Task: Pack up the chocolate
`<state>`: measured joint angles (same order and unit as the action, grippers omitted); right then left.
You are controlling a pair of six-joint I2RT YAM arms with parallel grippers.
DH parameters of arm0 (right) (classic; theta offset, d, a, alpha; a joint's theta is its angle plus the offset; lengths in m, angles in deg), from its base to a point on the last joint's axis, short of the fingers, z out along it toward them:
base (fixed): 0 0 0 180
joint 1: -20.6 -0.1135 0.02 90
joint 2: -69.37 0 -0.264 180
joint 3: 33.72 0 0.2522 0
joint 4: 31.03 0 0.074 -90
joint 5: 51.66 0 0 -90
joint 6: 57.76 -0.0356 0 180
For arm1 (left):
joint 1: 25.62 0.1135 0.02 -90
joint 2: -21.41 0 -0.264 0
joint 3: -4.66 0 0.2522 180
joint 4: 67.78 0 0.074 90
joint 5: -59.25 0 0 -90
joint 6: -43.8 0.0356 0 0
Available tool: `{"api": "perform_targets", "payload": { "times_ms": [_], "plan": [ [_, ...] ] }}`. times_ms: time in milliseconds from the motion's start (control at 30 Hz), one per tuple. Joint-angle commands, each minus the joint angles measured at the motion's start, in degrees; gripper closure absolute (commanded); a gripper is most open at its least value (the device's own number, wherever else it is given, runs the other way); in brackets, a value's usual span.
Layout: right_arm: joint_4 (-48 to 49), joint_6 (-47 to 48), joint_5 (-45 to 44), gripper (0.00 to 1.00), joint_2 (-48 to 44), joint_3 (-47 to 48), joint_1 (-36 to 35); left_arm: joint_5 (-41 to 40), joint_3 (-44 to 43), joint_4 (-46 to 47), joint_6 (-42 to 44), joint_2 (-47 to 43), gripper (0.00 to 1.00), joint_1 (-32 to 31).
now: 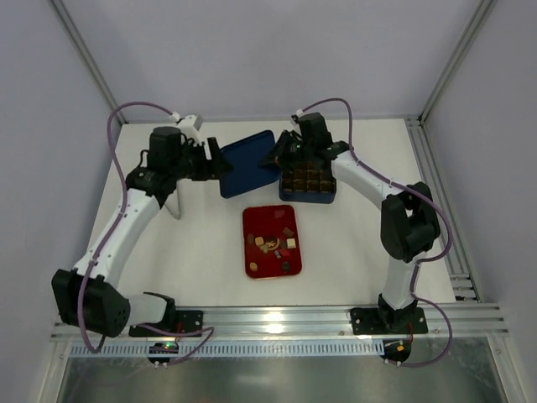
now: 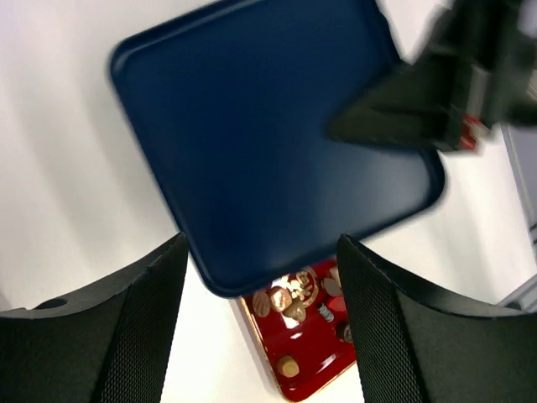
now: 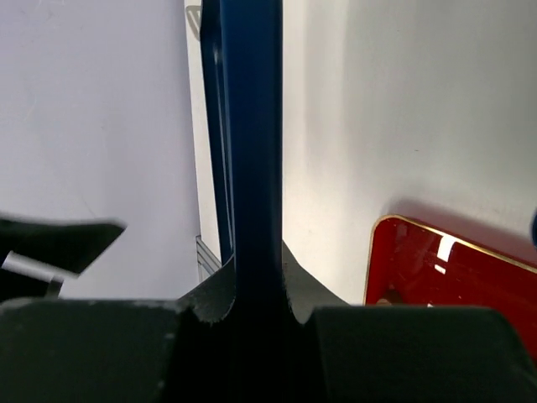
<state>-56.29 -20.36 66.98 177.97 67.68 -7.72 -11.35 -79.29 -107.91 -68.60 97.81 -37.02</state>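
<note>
Near the middle of the desk, the chocolate [image 1: 275, 243] lay loose on the red tray [image 1: 253, 267]. I judged packing not yet begun: I could make out no piece in the open blue box [image 1: 309, 199], which sat toward the far edge. The right gripper [image 1: 279, 153] was clenched on one edge of the blue lid [image 1: 245, 164], holding it tilted just left of the box. The left gripper [image 1: 216, 159], its arm stretched toward the far edge, was released, jaws spread just beside the lid's opposite edge.

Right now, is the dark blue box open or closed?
Open. Its lid is off, pinched edge-on in the right gripper beside the box, and the grid of brown cells shows uncovered.
</note>
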Motion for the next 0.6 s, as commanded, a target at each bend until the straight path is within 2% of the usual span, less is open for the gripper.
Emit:
{"api": "perform_targets", "payload": {
  "times_ms": [0,67,100,133,200,233,333,433,567],
  "plan": [
    [-7.63,1.27,-1.22,0.96,-4.61,2.45,1.77,-12.17,0.85,1.15,8.49,-6.26,0.29,-9.58],
    [-9.84,2.06,-0.87,0.96,-5.32,3.15,3.0,-18.76,0.93,1.06,12.35,-8.71,0.29,-14.33],
    [-12.55,2.41,-0.96,0.96,-5.67,4.03,3.44,-21.48,0.85,1.06,13.5,-9.16,0.29,-19.49],
    [-13.62,2.67,-1.04,0.96,-6.37,4.38,3.79,-26.21,0.67,0.88,14.73,-9.43,0.28,-21.97],
    [-15.81,2.85,-0.87,0.96,-7.25,5.0,5.02,-32.12,-0.03,0.01,18.94,-9.08,0.28,-29.69],
    [-16.35,2.77,-0.26,0.96,-8.04,5.09,5.29,-36.84,-0.29,-0.69,20.62,-8.73,0.27,-32.43],
    [-18.63,2.59,1.06,0.96,-8.66,6.23,5.99,-44.24,-1.7,-1.23,26.33,-5.92,0.25,-40.16],
    [-19.95,2.06,2.38,0.96,-9.01,7.2,6.08,-48.04,-3.02,-1.23,30.21,-2.84,0.25,-45.18],
    [-21.62,1.62,3.35,0.96,-9.1,8.34,6.17,-52.09,-4.6,-0.7,33.9,0.67,0.25,-47.57]
  ]
}}
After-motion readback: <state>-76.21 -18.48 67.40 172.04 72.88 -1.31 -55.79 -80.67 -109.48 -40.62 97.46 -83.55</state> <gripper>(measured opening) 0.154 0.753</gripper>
